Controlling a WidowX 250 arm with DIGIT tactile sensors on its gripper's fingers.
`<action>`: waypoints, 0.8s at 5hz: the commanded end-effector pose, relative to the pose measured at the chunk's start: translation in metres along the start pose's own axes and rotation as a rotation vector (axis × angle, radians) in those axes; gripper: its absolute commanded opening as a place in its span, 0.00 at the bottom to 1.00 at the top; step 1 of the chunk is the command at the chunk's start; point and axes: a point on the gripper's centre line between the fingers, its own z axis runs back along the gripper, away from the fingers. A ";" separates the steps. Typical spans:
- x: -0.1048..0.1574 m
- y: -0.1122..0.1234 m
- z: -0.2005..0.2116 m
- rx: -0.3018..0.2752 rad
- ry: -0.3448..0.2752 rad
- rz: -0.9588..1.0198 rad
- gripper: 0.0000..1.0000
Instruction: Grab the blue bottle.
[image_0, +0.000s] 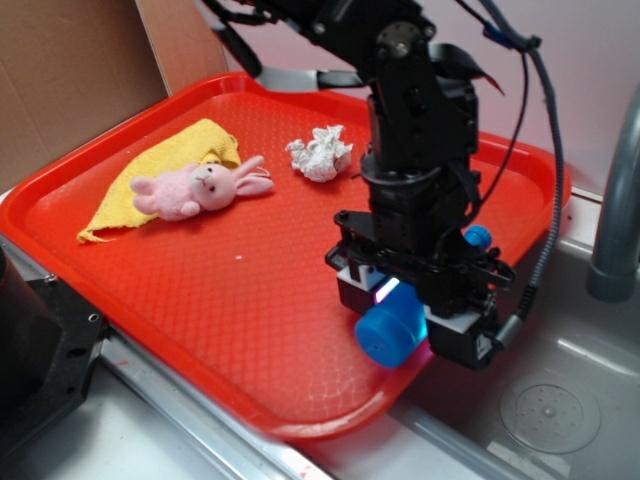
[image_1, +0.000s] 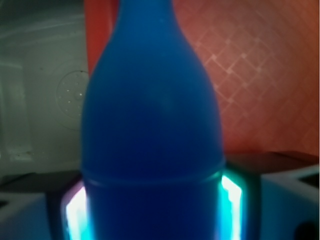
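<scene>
The gripper (image_0: 415, 305) is clamping the blue bottle (image_0: 392, 330) between its fingers, over the red tray's (image_0: 200, 300) edge.

Smooth glossy plastic blue bottle (image_1: 150, 140), textured red plastic tray (image_0: 200, 290), fuzzy plush bunny (image_0: 200, 188), crumpled paper (image_0: 320, 155).

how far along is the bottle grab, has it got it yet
Done: the gripper has reached the blue bottle, which lies near the red tray's right edge, and sits over its body. In hand: the wrist view shows the bottle filling the space between the lit fingers, so the grip looks closed or nearly so. Left: confirming a firm hold by lifting; I cannot tell whether it is off the tray.
</scene>
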 end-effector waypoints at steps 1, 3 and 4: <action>0.001 0.052 0.075 -0.053 -0.090 0.082 0.00; -0.018 0.101 0.134 0.004 -0.106 0.150 0.00; -0.016 0.123 0.150 0.011 -0.093 0.145 0.00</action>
